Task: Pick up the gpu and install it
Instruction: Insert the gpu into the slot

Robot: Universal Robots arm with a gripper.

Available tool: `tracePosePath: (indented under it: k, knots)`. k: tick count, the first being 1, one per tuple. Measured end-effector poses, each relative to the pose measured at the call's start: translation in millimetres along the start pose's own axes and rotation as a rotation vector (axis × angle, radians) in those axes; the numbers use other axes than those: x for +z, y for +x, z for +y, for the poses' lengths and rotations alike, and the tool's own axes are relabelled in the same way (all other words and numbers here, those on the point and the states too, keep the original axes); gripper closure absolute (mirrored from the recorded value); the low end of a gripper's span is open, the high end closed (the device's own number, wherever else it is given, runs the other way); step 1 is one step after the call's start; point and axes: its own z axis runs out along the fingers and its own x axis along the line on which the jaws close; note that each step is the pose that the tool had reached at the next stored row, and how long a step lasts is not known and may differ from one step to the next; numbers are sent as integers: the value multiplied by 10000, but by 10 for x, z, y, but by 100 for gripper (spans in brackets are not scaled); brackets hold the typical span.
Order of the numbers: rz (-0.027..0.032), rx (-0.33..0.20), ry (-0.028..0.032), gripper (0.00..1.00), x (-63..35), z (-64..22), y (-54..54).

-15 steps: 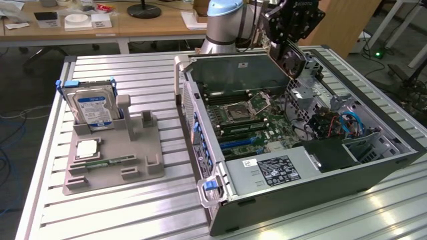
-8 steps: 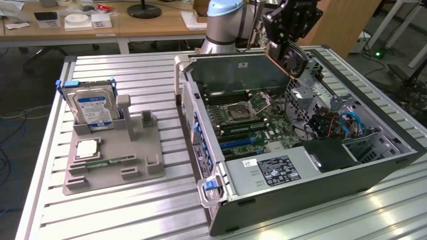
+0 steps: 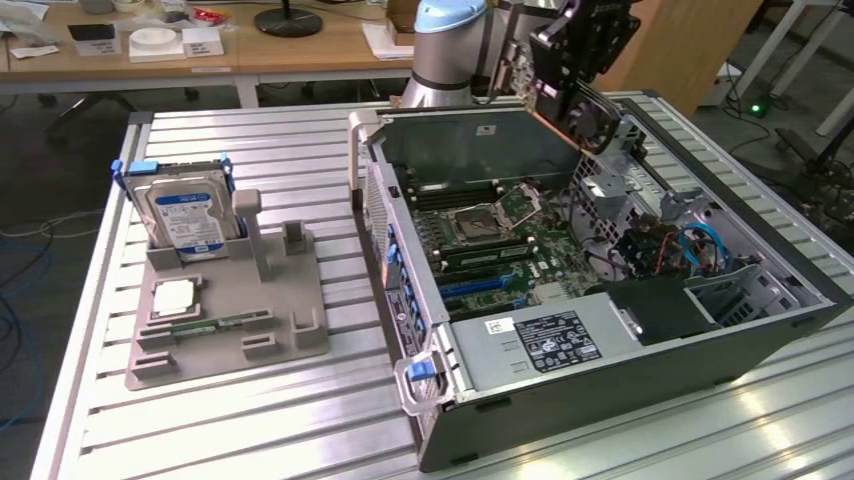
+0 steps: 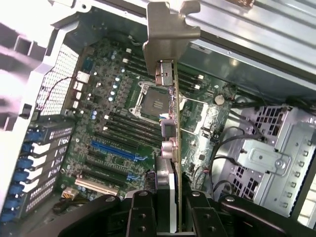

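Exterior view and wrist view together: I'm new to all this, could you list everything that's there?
computer case: one, grey, lying open on the table, exterior view's right
motherboard: one, green, inside the case
holder: one, grey, on the table, exterior view's left
hard drive: one, silver with blue label, upright in the holder
memory stick: one, green, lying flat in the holder
square chip: one, pale, flat in the holder
table: one, silver slatted metal, under everything
desk: one, wooden, behind the table
gpu: one, green board with silver bracket, above the open case
gripper: one, black, shut on the gpu
arm: one, silver and pale blue, behind the case
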Motion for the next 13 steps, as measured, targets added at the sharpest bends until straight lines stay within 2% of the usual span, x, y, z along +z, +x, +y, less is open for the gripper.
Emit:
tracePosePath:
  k: [13]
  knots:
    - [43,-1870,-52,71,0,0,0]
